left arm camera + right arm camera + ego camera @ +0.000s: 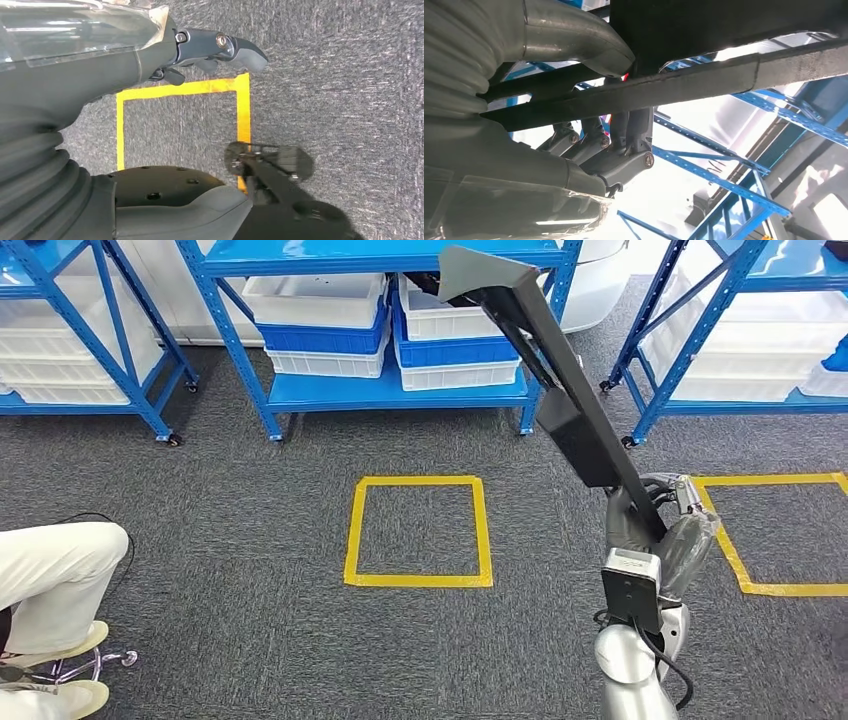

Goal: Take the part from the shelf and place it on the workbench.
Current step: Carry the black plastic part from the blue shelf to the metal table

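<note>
Covering the whole floor is grey carpet (260,500), and along its far edge stand blue shelving racks (390,390) loaded with white bins (320,300) and blue bins (455,350). Two squares of yellow tape are marked on the carpet: one yellow square (418,532) in the middle, another yellow square (770,535) at the right edge of the head view. At the lower left a person's leg (55,575) in pale trousers rests beside a chair base (90,665). The part (560,390), a long dark angled bar, slants up from the right hand (660,535) toward the shelves, its upper end in front of the bins; it is off the shelf and carried in the air. The right hand grasps the part near its lower end, fingers (624,135) wrapped around it with the thumb across. The left hand (210,50) hangs over the carpet holding nothing, its fingers loosely extended above a yellow tape corner (242,82)
</note>
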